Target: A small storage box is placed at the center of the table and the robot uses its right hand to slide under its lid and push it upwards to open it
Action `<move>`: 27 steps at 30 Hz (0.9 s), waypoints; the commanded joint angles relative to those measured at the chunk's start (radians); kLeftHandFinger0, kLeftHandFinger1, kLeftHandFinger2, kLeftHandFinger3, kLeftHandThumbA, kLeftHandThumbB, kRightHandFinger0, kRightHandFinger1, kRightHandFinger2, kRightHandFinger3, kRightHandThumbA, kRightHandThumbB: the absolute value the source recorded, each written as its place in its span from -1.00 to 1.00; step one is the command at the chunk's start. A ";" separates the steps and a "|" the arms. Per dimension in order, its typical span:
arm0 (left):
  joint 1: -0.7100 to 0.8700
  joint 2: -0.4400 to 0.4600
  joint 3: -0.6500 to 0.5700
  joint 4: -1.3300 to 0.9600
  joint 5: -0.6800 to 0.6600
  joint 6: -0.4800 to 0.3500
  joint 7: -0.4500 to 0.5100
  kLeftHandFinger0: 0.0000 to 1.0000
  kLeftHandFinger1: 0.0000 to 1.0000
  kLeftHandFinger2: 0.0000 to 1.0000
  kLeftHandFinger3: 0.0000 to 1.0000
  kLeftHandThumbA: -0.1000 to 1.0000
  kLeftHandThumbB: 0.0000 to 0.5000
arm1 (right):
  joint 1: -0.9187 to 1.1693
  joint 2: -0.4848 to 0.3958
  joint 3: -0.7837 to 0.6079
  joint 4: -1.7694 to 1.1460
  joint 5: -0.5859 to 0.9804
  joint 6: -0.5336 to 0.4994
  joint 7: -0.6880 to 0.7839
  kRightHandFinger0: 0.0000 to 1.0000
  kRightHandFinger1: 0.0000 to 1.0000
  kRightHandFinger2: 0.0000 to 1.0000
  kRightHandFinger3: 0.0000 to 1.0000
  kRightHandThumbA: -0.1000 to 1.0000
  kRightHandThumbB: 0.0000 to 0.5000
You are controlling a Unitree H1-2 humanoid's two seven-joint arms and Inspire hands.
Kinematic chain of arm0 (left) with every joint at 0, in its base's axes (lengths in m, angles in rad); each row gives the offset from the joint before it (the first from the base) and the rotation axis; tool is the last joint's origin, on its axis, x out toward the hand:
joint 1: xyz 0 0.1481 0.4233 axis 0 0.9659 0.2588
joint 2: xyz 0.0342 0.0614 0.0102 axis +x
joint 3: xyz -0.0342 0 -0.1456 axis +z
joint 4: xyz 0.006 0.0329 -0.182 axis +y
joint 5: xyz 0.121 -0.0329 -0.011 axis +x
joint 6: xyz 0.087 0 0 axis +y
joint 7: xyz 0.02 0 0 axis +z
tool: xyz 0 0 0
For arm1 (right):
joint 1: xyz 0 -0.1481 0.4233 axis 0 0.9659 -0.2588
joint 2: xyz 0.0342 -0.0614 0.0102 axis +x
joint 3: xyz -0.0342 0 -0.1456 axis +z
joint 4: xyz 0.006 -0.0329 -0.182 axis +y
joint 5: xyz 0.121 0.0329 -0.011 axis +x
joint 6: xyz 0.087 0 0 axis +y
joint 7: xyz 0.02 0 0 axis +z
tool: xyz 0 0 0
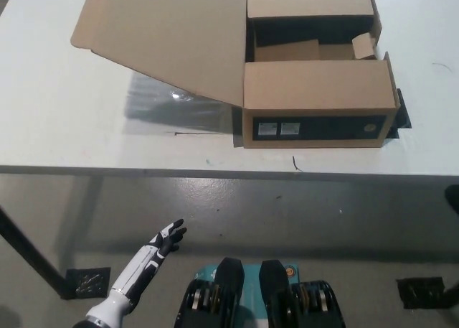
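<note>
White surface [57, 120] is taking up most of the view, smooth and matte, with the storage box [319, 102] sitting toward its middle-right. It's plain brown corrugated cardboard, flat-sided, with small labels on the front. Its lid [165, 37] is lying swung wide open to the left, so I'd say the opening step is looking done and nothing more than pulling clear is needed. Right hand isn't showing at all. White left hand [166, 237] is hanging low beneath the surface edge, fingers spread, holding nothing
</note>
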 commanded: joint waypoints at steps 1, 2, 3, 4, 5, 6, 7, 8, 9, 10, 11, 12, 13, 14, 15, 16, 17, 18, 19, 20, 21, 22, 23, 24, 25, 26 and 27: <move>-0.038 0.008 0.023 -0.023 -0.032 -0.035 0.000 1.00 1.00 1.00 1.00 1.00 1.00 | 0.295 0.100 0.028 -0.221 0.077 -0.406 0.082 1.00 1.00 1.00 1.00 1.00 0.91; -0.039 0.009 0.024 -0.021 -0.032 -0.040 0.000 1.00 1.00 1.00 1.00 1.00 1.00 | 0.302 0.109 0.050 -0.154 0.067 -0.445 0.104 1.00 1.00 1.00 1.00 1.00 0.95; -0.040 0.009 0.025 -0.022 -0.030 -0.044 0.002 1.00 1.00 1.00 1.00 1.00 1.00 | 0.305 0.123 0.070 -0.100 0.057 -0.471 0.116 1.00 1.00 1.00 1.00 1.00 0.83; -0.039 0.008 0.026 -0.024 -0.028 -0.046 0.006 1.00 1.00 1.00 1.00 1.00 1.00 | 0.308 0.141 0.091 -0.053 0.049 -0.486 0.124 1.00 1.00 1.00 1.00 1.00 0.67; -0.038 0.007 0.028 -0.026 -0.032 -0.049 0.006 1.00 1.00 1.00 1.00 1.00 1.00 | 0.319 0.154 0.116 0.017 0.032 -0.473 0.134 1.00 1.00 1.00 1.00 1.00 0.72; -0.038 0.007 0.028 -0.026 -0.033 -0.051 0.005 1.00 1.00 1.00 1.00 1.00 1.00 | 0.321 0.156 0.120 0.030 0.028 -0.469 0.135 1.00 1.00 1.00 1.00 1.00 0.72; -0.038 0.003 0.030 -0.026 -0.037 -0.053 0.006 1.00 1.00 1.00 1.00 1.00 1.00 | 0.323 0.166 0.132 0.061 -0.002 -0.438 0.126 1.00 1.00 1.00 1.00 1.00 0.87; -0.038 0.004 0.030 -0.022 -0.036 -0.065 0.006 1.00 1.00 1.00 1.00 1.00 1.00 | 0.315 0.176 0.157 0.122 -0.021 -0.455 0.137 1.00 1.00 1.00 1.00 1.00 0.71; -0.043 0.004 0.031 -0.020 -0.035 -0.067 0.007 1.00 1.00 1.00 1.00 1.00 1.00 | 0.304 0.184 0.175 0.166 -0.051 -0.462 0.138 1.00 1.00 1.00 1.00 1.00 0.54; -0.046 0.004 0.032 -0.017 -0.038 -0.067 0.006 1.00 1.00 1.00 1.00 1.00 1.00 | 0.296 0.192 0.192 0.195 -0.097 -0.452 0.129 1.00 1.00 1.00 1.00 1.00 0.46; -0.048 0.001 0.033 -0.018 -0.037 -0.061 0.006 1.00 1.00 1.00 1.00 1.00 1.00 | 0.286 0.199 0.217 0.239 -0.143 -0.450 0.127 1.00 1.00 1.00 1.00 1.00 0.38; -0.047 0.000 0.032 -0.019 -0.036 -0.057 0.006 1.00 1.00 1.00 1.00 1.00 1.00 | 0.283 0.200 0.231 0.255 -0.152 -0.443 0.129 1.00 1.00 1.00 1.00 1.00 0.39; -0.049 -0.001 0.031 -0.018 -0.037 -0.053 0.004 1.00 1.00 1.00 1.00 1.00 1.00 | 0.280 0.207 0.247 0.274 -0.156 -0.431 0.129 1.00 1.00 1.00 1.00 1.00 0.48; -0.049 -0.001 0.030 -0.017 -0.035 -0.048 0.001 1.00 1.00 1.00 1.00 1.00 1.00 | 0.276 0.223 0.280 0.313 -0.167 -0.411 0.126 1.00 1.00 1.00 1.00 1.00 0.51; -0.048 -0.001 0.029 -0.020 -0.031 -0.046 0.004 1.00 1.00 1.00 1.00 1.00 1.00 | 0.273 0.229 0.301 0.338 -0.173 -0.410 0.128 1.00 1.00 1.00 1.00 1.00 0.60; -0.047 0.000 0.031 -0.024 -0.027 -0.043 0.007 1.00 1.00 1.00 1.00 1.00 1.00 | 0.265 0.237 0.333 0.379 -0.172 -0.412 0.137 1.00 1.00 1.00 1.00 1.00 0.61; -0.047 0.000 0.031 -0.025 -0.028 -0.043 0.007 1.00 1.00 1.00 1.00 1.00 1.00 | 0.260 0.242 0.349 0.398 -0.164 -0.414 0.143 1.00 1.00 1.00 1.00 1.00 0.61; -0.045 0.000 0.032 -0.028 -0.028 -0.043 0.007 1.00 1.00 1.00 1.00 1.00 1.00 | 0.249 0.247 0.367 0.437 -0.163 -0.431 0.144 1.00 1.00 1.00 1.00 1.00 0.56; -0.044 -0.001 0.032 -0.030 -0.026 -0.042 0.008 1.00 1.00 1.00 1.00 1.00 1.00 | 0.237 0.252 0.376 0.467 -0.167 -0.445 0.141 1.00 1.00 1.00 1.00 1.00 0.49; -0.040 -0.002 0.032 -0.032 -0.024 -0.039 0.010 1.00 1.00 1.00 1.00 1.00 1.00 | 0.223 0.254 0.389 0.498 -0.166 -0.456 0.141 1.00 1.00 1.00 1.00 1.00 0.41; -0.037 -0.003 0.032 -0.035 -0.021 -0.037 0.013 1.00 1.00 1.00 1.00 1.00 1.00 | 0.214 0.255 0.399 0.520 -0.167 -0.462 0.141 1.00 1.00 1.00 1.00 1.00 0.39; -0.035 -0.005 0.033 -0.037 -0.021 -0.034 0.014 1.00 1.00 1.00 1.00 1.00 1.00 | 0.196 0.259 0.410 0.555 -0.176 -0.468 0.140 1.00 1.00 1.00 1.00 1.00 0.36; -0.032 -0.006 0.035 -0.037 -0.023 -0.038 0.015 1.00 1.00 1.00 1.00 1.00 1.00 | 0.185 0.260 0.419 0.570 -0.181 -0.470 0.141 1.00 1.00 1.00 1.00 1.00 0.35; -0.030 -0.007 0.035 -0.037 -0.023 -0.042 0.016 1.00 1.00 1.00 1.00 1.00 1.00 | 0.180 0.261 0.426 0.580 -0.184 -0.470 0.141 1.00 1.00 1.00 1.00 1.00 0.35; -0.028 -0.008 0.037 -0.031 -0.022 -0.055 0.019 1.00 1.00 1.00 1.00 1.00 1.00 | 0.173 0.262 0.435 0.586 -0.189 -0.460 0.141 1.00 1.00 1.00 1.00 1.00 0.38; -0.027 -0.009 0.039 -0.034 -0.027 -0.055 0.019 1.00 1.00 1.00 1.00 1.00 1.00 | 0.161 0.265 0.444 0.587 -0.193 -0.440 0.141 1.00 1.00 1.00 1.00 1.00 0.41; -0.027 -0.010 0.042 -0.033 -0.028 -0.057 0.020 1.00 1.00 1.00 1.00 1.00 1.00 | 0.153 0.265 0.450 0.589 -0.193 -0.431 0.142 1.00 1.00 1.00 1.00 1.00 0.44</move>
